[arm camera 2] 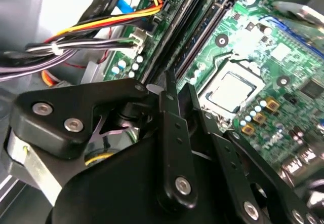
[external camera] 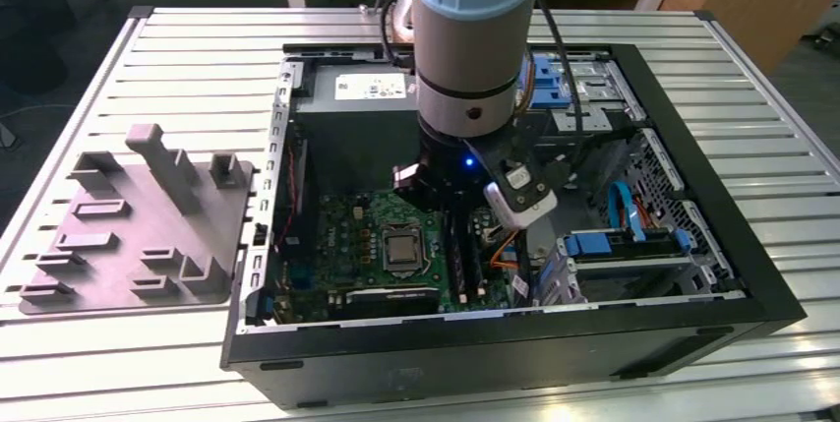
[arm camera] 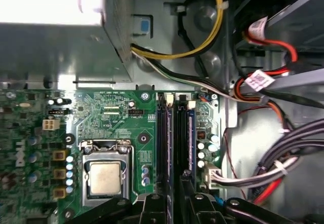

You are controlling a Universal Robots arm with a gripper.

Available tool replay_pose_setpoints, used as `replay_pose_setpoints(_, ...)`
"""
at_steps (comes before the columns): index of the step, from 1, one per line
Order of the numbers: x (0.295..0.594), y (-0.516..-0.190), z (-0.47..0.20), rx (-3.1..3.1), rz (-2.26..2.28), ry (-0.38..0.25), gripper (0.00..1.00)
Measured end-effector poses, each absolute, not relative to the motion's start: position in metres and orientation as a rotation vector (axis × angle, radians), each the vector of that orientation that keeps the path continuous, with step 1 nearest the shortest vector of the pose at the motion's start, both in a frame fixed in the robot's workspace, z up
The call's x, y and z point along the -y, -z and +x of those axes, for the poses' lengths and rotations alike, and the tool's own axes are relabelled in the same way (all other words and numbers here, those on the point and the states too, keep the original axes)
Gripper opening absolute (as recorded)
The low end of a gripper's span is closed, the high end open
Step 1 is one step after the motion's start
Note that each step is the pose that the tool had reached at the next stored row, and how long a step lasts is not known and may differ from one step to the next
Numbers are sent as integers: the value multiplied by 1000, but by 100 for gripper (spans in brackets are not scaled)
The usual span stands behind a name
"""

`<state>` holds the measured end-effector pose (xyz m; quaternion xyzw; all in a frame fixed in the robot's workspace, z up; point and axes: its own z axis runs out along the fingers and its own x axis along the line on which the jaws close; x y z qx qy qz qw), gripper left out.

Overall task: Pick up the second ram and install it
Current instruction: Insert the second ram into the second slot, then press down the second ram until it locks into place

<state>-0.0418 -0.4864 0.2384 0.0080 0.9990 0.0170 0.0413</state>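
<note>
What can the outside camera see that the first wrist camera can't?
The exterior view alone takes in the grey parts tray on the slatted table, the whole black computer case and the robot arm. The first wrist view alone has a yellow cable up close. Both share the green motherboard, its silver processor and the memory slots.

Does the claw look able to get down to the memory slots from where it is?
Probably yes. The claw hangs right over the memory slots, and the cable bundles lie off to the side, not across them.
</note>
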Motion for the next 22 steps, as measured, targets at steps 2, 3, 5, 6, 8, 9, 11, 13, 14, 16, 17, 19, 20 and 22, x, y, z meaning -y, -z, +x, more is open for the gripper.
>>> replay_pose_setpoints(2, 486, -246, -42, -3059, 24, -52, 25)
replay_pose_setpoints(3, 486, -248, -42, -3059, 24, -52, 25)
replay_pose_setpoints(5, 486, -249, -42, -3058, 24, -52, 25)
replay_pose_setpoints(6, 486, -249, -42, -3058, 24, -52, 25)
replay_pose_setpoints(8, 486, -251, -42, -3059, 24, -52, 25)
replay_pose_setpoints(9, 486, -252, -42, -3059, 24, -52, 25)
replay_pose_setpoints(11, 486, -252, -42, -3059, 24, -52, 25)
replay_pose_setpoints(13, 486, -252, -42, -3059, 24, -52, 25)
replay_pose_setpoints(14, 486, -252, -42, -3059, 24, -52, 25)
replay_pose_setpoints(16, 486, -252, -42, -3059, 24, -52, 25)
replay_pose_setpoints(17, 486, -252, -42, -3059, 24, -52, 25)
replay_pose_setpoints(19, 486, -252, -42, -3059, 24, -52, 24)
replay_pose_setpoints(20, 486, -252, -42, -3059, 24, -52, 17)
replay_pose_setpoints(22, 486, -252, -42, -3059, 24, -52, 11)
